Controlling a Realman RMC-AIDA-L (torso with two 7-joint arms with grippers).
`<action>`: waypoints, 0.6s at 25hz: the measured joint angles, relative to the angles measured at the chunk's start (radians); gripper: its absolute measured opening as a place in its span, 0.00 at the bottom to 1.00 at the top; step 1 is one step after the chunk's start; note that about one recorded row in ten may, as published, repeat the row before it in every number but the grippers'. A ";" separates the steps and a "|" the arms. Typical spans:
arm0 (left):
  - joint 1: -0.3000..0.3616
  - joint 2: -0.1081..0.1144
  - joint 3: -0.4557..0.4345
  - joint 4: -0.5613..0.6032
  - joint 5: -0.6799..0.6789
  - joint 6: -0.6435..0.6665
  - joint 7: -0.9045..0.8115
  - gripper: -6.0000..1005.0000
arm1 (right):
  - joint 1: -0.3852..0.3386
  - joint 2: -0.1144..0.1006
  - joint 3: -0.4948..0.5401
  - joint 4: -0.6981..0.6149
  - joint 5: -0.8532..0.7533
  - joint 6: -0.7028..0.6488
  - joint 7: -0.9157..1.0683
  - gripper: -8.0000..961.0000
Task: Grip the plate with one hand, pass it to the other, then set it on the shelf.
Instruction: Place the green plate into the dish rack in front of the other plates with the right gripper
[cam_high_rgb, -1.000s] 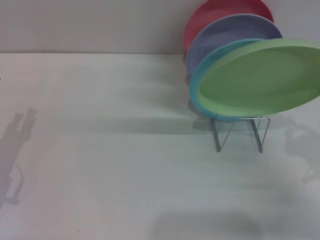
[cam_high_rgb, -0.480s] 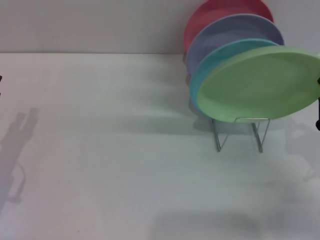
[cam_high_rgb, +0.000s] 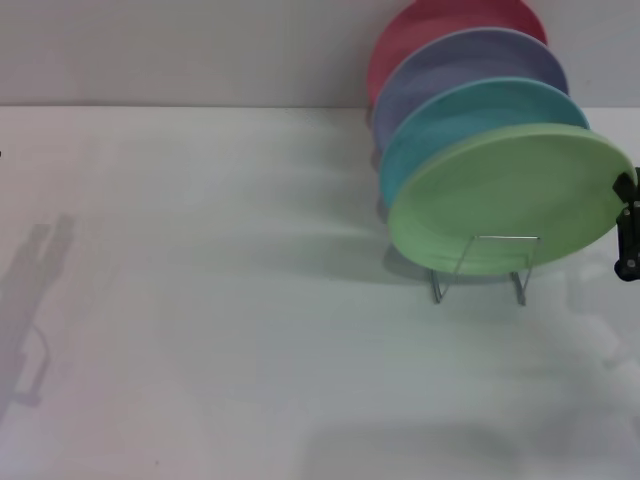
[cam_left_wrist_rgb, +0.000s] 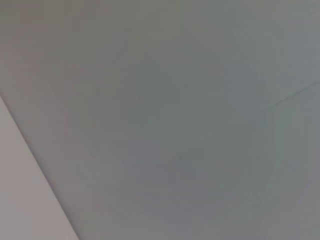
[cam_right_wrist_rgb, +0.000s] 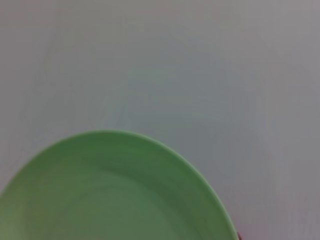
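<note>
The light green plate (cam_high_rgb: 500, 195) leans tilted at the front of the wire shelf (cam_high_rgb: 478, 272), and one wire loop shows in front of its lower face. At the plate's right rim, on the head view's right edge, my right gripper (cam_high_rgb: 626, 228) is shut on it. The same plate (cam_right_wrist_rgb: 110, 190) fills the near part of the right wrist view. My left gripper is out of view; only its shadow (cam_high_rgb: 30, 290) falls on the table's left side.
Behind the green plate, a turquoise plate (cam_high_rgb: 450, 115), a lavender plate (cam_high_rgb: 450, 65) and a red plate (cam_high_rgb: 420, 25) stand in the same shelf. The white table (cam_high_rgb: 200, 300) stretches left and forward of the shelf. A wall lies behind.
The green plate has come down and tipped from nearly flat above the shelf to leaning into its front slot. The right gripper has come into view at the right edge.
</note>
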 joint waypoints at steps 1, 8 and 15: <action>0.000 0.000 0.000 0.000 0.000 0.000 0.000 0.68 | 0.000 0.000 -0.001 0.002 -0.001 0.013 0.000 0.03; 0.000 0.001 0.000 0.000 0.000 0.007 -0.001 0.68 | -0.002 -0.001 -0.005 0.000 -0.053 0.017 0.003 0.03; -0.001 0.001 -0.001 -0.001 0.000 0.015 0.001 0.68 | -0.012 -0.001 -0.003 -0.001 -0.055 -0.003 0.007 0.27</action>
